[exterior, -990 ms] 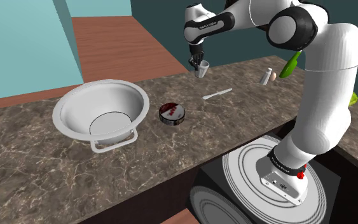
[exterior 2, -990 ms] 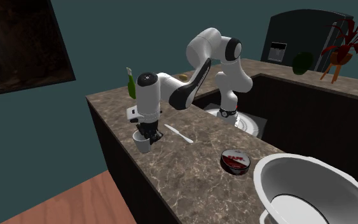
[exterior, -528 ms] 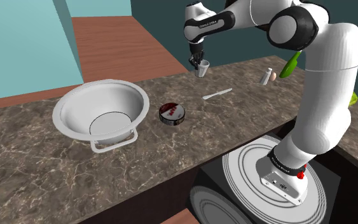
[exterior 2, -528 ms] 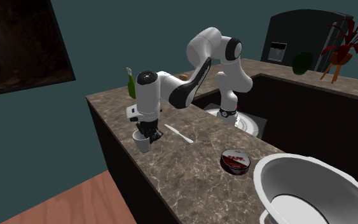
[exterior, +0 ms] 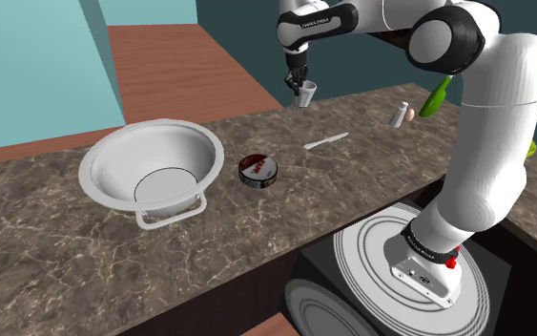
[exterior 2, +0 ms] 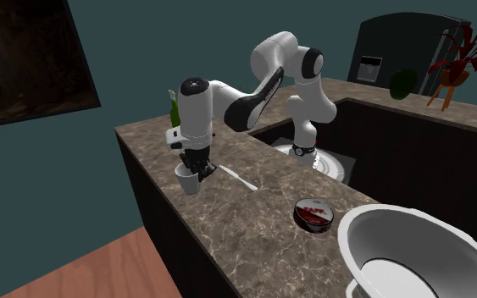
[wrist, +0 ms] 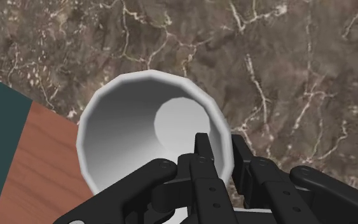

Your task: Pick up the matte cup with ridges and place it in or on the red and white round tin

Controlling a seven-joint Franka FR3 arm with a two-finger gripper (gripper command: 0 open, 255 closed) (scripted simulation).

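Over the counter edge, the gripper clamps the cup by its rim, fingers nearly closed, holding it clear of the surface. Pickup looks done; the carry to the tin, well apart, remains.

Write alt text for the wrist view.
The black claw clasps the rim of a white cup, one finger inside and one outside, seen from above into its open mouth. Beneath lies a brown marbled counter, with reddish wood floor past its edge.

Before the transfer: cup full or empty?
Empty. The wrist view looks into the cup, showing bare white wall and floor, nothing inside.
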